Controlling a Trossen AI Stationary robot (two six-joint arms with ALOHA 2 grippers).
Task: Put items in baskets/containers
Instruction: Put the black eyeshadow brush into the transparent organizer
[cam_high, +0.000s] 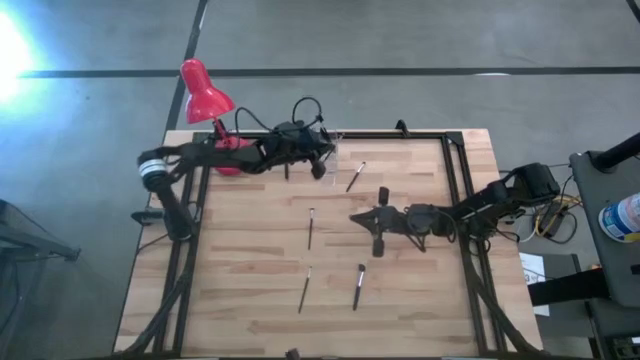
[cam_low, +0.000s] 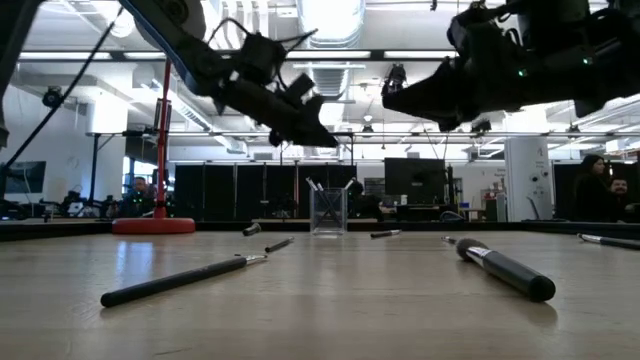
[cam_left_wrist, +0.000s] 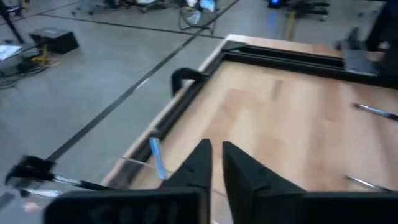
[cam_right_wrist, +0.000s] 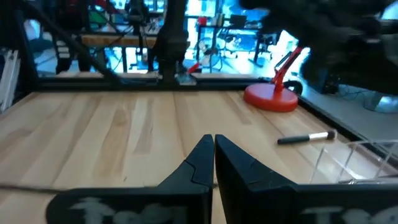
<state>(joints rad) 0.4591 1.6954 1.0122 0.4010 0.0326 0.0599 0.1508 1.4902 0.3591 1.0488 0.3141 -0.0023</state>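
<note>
The wooden table takes up most of the high view, with a red desk lamp standing at its far left corner, off to the side where it does not block the work. The left arm reaches along the far edge, and the left gripper hangs above the clear holder, probably so that a brush can drop straight in; in its wrist view the fingers stand a narrow gap apart with nothing visible between them. The right gripper hovers near the table's middle with its fingers pressed together and empty, likely waiting. In the low view the holder stands upright at the far side with a few brushes already leaning inside it. At least 4 brushes lie loose on the wood: 1 just beside the holder, 1 near the middle, and 2 towards the near edge, so the job looks partly done, with those still to collect.
</note>
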